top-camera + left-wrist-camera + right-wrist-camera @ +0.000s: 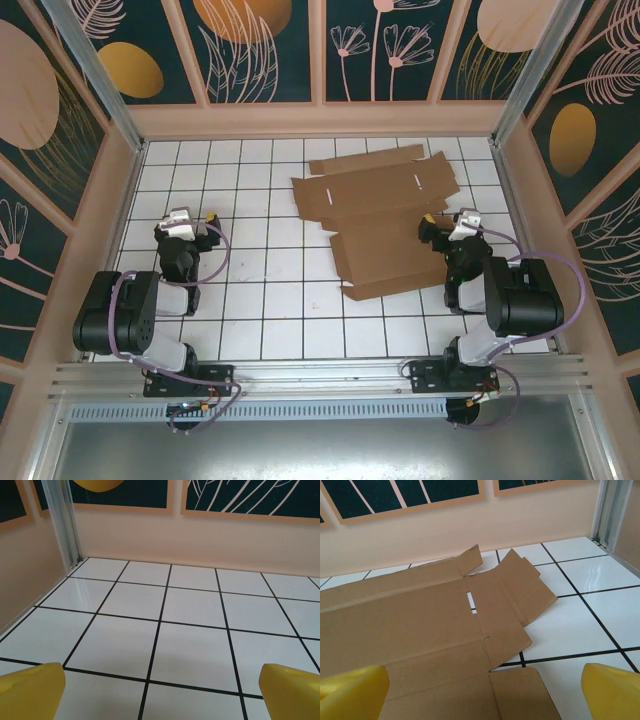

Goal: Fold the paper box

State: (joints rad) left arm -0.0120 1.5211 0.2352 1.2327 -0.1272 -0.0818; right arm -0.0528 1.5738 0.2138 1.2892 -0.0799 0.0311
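1. On the white tiled table (260, 300), a flat brown cardboard box blank (385, 215) lay toward 1 o'clock.
2. At 9 o'clock, the left gripper (161, 692) held its yellow fingers (30, 692) wide over bare tiles.
3. At the cardboard's 3 o'clock edge, the right gripper (481, 692) was wide too, holding nothing.

Paper box (380, 225) lies flat on the table (260, 300), right of centre, toward the back wall. Right gripper (432, 228) sits at its right edge. Left gripper (208, 226) is well apart to the left, over bare tiles.
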